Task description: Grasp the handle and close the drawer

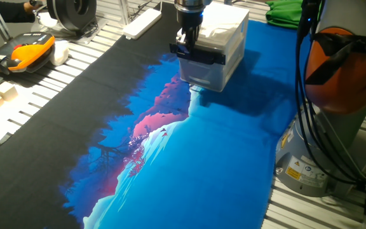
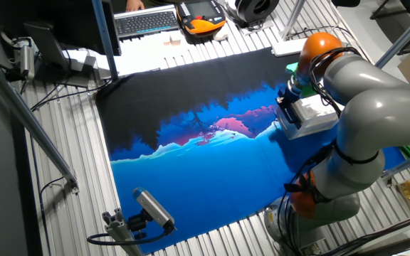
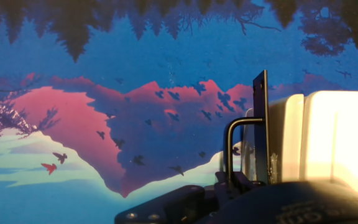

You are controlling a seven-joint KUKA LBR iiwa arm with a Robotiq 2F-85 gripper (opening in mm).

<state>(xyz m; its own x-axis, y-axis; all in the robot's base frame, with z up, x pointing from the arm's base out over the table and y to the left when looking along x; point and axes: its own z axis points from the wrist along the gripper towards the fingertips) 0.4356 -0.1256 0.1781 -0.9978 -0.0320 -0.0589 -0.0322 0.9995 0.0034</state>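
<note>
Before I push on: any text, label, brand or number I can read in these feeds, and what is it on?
No text reads clearly in any view.
Stickers on the robot base: printed lines and warning symbols, too small to read.
Keyboard: key legends too small to read.
Orange-and-black pendant: screen blurred.
Drawer, handle and hand: no markings seen.

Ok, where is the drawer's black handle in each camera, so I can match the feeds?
One fixed view: the handle sits top centre, a black bar on the white drawer front, under the gripper.
Other fixed view: the handle lies right of centre, at the cabinet's left face, partly hidden by the arm.
Hand view: the handle stands right of centre, seen edge-on.
Shared landmark: the pink mountain on the mat.
</note>
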